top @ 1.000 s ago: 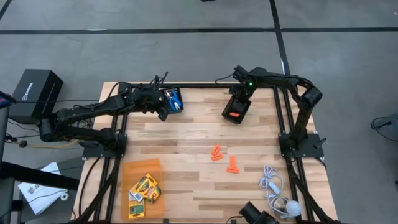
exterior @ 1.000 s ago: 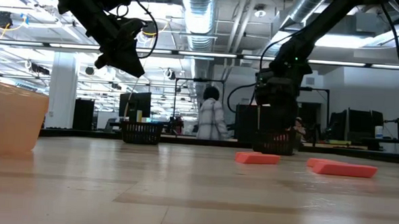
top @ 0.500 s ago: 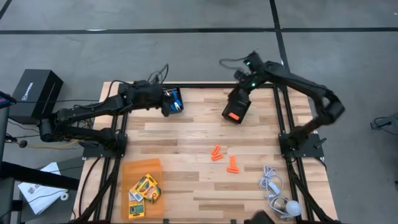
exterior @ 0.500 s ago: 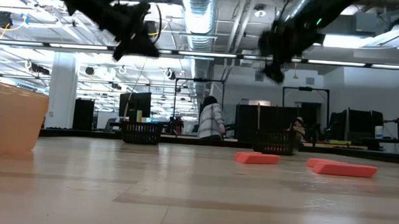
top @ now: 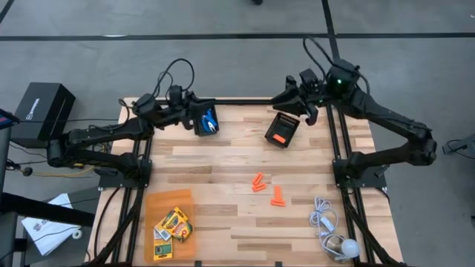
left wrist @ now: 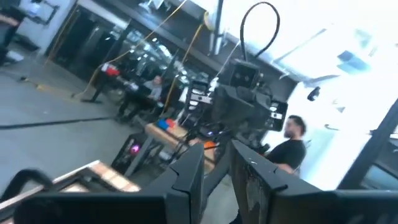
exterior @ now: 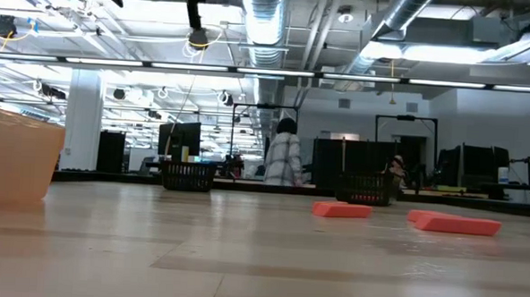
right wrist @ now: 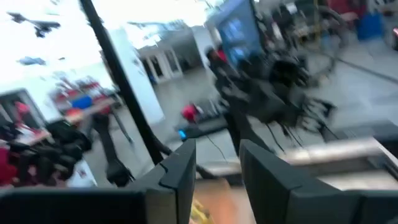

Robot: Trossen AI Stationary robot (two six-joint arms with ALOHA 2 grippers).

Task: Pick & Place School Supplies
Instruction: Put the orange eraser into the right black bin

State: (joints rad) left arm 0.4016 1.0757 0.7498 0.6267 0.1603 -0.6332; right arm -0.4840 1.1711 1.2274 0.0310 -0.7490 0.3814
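Observation:
A blue-handled scissors-like tool (top: 209, 121) lies in a black mesh bin (top: 199, 130) at the far left of the table. One orange piece (top: 278, 138) lies in a second black bin (top: 290, 122) at the far right. More stubby orange pieces (top: 257, 182) (top: 277, 196) lie flat on the wood in the middle. Crayon boxes (top: 172, 223) lie in an orange tray (top: 159, 200) near the front left. My left gripper (left wrist: 217, 168) is raised beside the scissors bin, open and empty. My right gripper (right wrist: 217, 158) is raised above the far right bin, open and empty.
A white cord with a round bulb (top: 332, 231) lies at the near right corner. Black frame rails (top: 343, 148) run along the table's left and right sides. In the low view people stand in the room beyond the table's far edge.
My right gripper has risen high from the far right bin and tipped from pointing down to level, swinging toward the far edge. My left gripper has risen high beside the scissors bin and tipped upward. The orange piece stays in its bin.

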